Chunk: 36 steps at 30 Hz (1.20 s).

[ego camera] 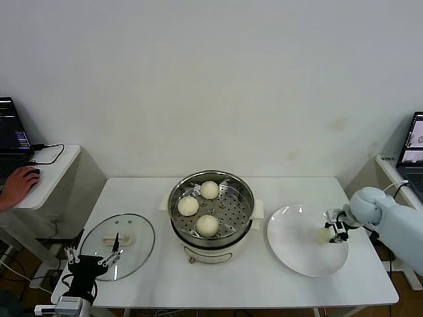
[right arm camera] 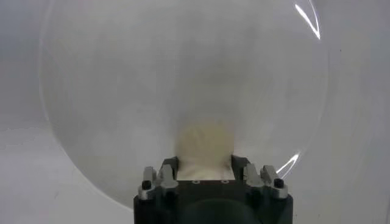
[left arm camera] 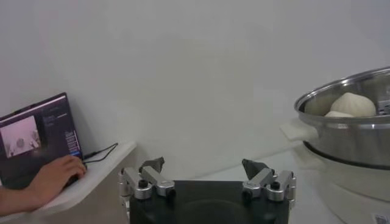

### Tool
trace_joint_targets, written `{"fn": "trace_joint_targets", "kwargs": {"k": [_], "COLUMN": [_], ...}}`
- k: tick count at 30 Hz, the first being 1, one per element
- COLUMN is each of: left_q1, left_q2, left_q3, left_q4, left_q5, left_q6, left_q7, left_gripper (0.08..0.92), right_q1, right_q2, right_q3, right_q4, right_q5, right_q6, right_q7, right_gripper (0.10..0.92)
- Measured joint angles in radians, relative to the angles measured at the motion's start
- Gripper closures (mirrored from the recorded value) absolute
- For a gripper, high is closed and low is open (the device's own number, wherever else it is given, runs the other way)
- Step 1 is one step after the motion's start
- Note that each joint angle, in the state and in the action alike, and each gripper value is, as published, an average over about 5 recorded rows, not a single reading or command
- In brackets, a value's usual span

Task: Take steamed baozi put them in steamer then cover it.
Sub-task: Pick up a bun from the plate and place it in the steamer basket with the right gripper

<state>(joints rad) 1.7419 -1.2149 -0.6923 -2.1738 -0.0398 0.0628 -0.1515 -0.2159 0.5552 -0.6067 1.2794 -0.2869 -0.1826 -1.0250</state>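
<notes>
The steel steamer stands at the table's middle with three steamed baozi in its basket. My right gripper is over the right part of the white plate and is closing on the fourth baozi. In the right wrist view that baozi sits between the fingers of the gripper, over the plate. My left gripper is open and empty, parked at the front left by the glass lid. It shows open in the left wrist view, with the steamer beside it.
A side desk at the left holds a laptop and a person's hand on a mouse. Another laptop stands at the far right. The table's front edge runs just below the lid and the plate.
</notes>
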Motion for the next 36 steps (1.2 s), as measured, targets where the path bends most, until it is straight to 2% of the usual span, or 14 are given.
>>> {"fn": "trace_joint_targets", "kwargs": {"k": [8,17,26,36], "left_q1": [-0.011,-0.019,-0.033,-0.026], "left_q2": [0.006,0.009,0.007,-0.006], "left_q3": [0.005,0.012,0.013,-0.01], "left_q4": [-0.011,-0.016,-0.014,-0.007], "left_q5": [0.0,-0.001,0.011,0.025], "left_q6": [0.004,0.003,-0.004,-0.021], "left_q7": [0.001,0.001,0.0,-0.005], "left_gripper": [0.177,0.177,0.177,0.177], "right_q1": [0.132,0.472,0.771,0.818], "right_q2": [-0.041,-0.03,0.133,0.357], "right_q3": [-0.081,-0.29,-0.508,-0.622], "right_q4": [0.061,0.176,0.237,0.22], "right_q5": [0.077,0.274,0.555,0.759], "right_q6": [-0.027,-0.097,-0.218,-0.357], "right_q7": [-0.009,0.008,0.088,0.189], "right_gripper": [0.502,0.491,0.491,0.491]}}
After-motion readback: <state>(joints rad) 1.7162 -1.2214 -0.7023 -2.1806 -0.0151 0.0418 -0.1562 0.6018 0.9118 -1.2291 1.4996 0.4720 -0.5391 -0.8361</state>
